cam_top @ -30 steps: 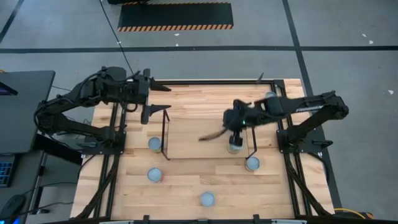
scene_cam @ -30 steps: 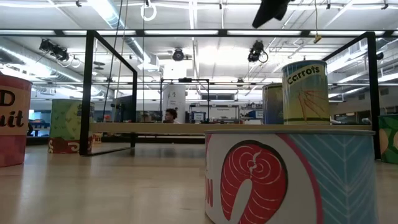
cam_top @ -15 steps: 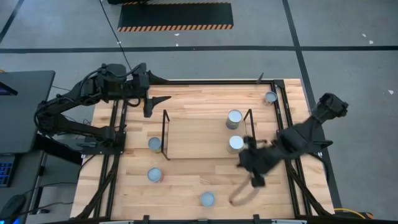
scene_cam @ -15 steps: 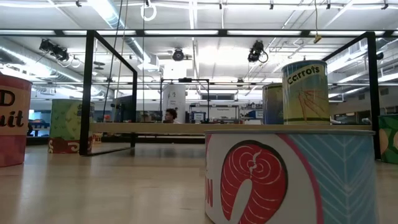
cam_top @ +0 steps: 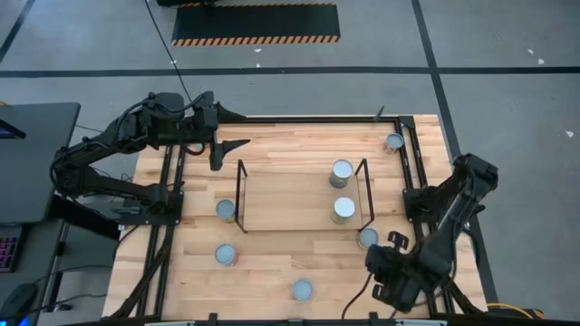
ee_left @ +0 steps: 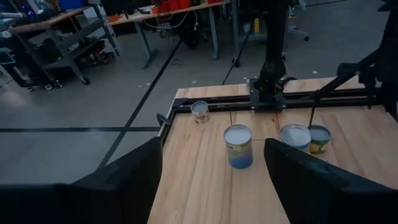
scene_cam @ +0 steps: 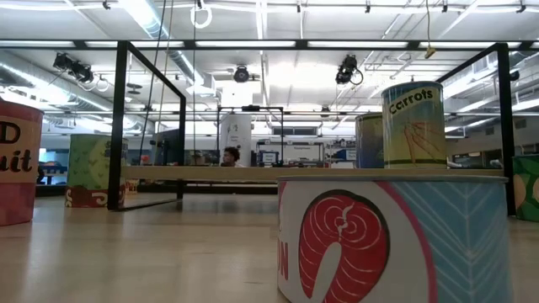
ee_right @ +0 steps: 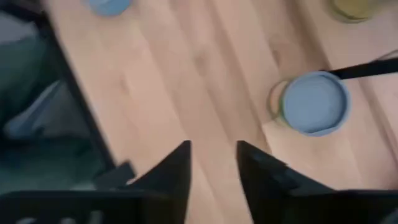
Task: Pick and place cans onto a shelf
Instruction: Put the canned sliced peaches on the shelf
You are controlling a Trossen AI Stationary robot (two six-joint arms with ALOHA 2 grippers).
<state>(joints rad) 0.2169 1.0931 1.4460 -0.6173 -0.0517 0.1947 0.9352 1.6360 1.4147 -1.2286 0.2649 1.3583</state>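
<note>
The right claw (cam_top: 391, 282) hangs low over the desk's near right corner, its fingers a little apart in its wrist view and holding nothing. Just beside it, outside the shelf's right wire frame, stands the nearest can (cam_top: 367, 238), the same blue-topped tin seen past the fingers (ee_right: 314, 103). On the shelf (cam_top: 290, 201) two cans already stand near the right end, one (cam_top: 342, 171) behind the other (cam_top: 343, 208). Four more wait on the desk (cam_top: 272, 140): one at the far right corner (cam_top: 393, 142), one by the shelf's left frame (cam_top: 225, 210), one nearer the front (cam_top: 225, 254) and one at the front edge (cam_top: 302, 290). The left claw (cam_top: 228, 146) waits open and empty over the far left of the desk. This looks like the gap between a placement and the next pick; the right claw should next line up over the nearest can, spread wider, and come down around it.
</note>
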